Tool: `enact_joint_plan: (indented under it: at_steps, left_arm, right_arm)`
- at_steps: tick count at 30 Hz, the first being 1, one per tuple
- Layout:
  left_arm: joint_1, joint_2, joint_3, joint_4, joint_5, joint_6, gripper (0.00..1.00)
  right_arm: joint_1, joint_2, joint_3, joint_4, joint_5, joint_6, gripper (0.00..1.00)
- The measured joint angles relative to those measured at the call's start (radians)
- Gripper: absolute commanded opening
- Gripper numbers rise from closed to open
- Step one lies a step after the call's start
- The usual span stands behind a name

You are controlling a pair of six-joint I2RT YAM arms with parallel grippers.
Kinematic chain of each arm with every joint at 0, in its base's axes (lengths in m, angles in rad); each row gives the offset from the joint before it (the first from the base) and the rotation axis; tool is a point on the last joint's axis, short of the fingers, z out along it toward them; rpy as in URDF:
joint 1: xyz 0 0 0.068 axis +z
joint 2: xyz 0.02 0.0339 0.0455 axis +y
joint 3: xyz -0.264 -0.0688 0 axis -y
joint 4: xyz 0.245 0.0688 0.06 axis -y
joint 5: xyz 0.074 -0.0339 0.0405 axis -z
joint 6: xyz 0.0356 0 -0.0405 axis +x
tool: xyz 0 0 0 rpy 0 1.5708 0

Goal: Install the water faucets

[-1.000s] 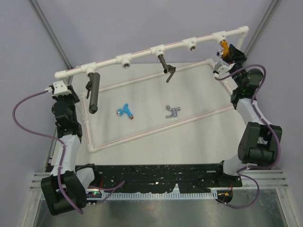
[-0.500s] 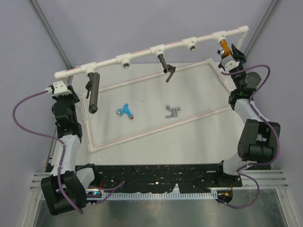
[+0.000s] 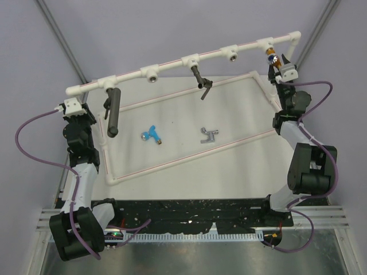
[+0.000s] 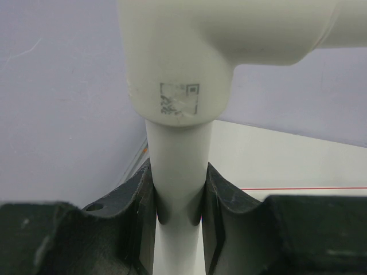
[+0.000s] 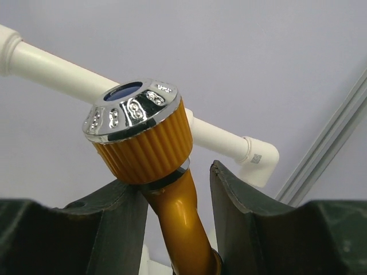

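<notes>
The orange-gold faucet (image 5: 140,134) stands at the far right end of the white pipe frame (image 3: 172,62), just below the rightmost socket of its raised rail; its ribbed knob and chrome cap point towards the wrist camera. We cannot tell whether its threaded end is seated in the socket. The right tool (image 5: 175,189) straddles the faucet's stem beneath the knob. The left finger sits against the underside of the knob, and a clear gap shows between the stem and the right finger, yet we record the jaws as closed on the faucet and holding it. The blue faucet (image 3: 151,134) and the silver-grey faucet (image 3: 210,135) lie on the desk (image 3: 189,109) inside the frame's lower rectangle, well apart from each other and from both arms. A dark grey cylinder (image 3: 112,112) hangs from the rail near its left end. At the frame's left corner, the left tool (image 4: 178,195) is closed on an upright post of the white pipe frame, directly beneath an elbow fitting, with both fingers pressed against the post.
</notes>
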Motion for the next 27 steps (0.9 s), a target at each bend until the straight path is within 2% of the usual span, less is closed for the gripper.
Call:
enact_joint_plan:
  at_steps: [7,16,27]
  left_arm:
    - [-0.005,0.000,0.000,0.000,-0.006,0.000,0.00]
    - [-0.008,-0.003,-0.002,0.000,-0.013,0.000,0.00]
    - [-0.013,-0.006,-0.004,-0.001,-0.025,0.000,0.00]
  right_arm:
    - [0.013,0.005,-0.009,0.026,0.086,0.214,0.05]
    - [0.032,0.005,-0.034,0.064,0.168,0.313,0.05]
    - [0.077,0.003,-0.076,0.110,0.348,0.474,0.05]
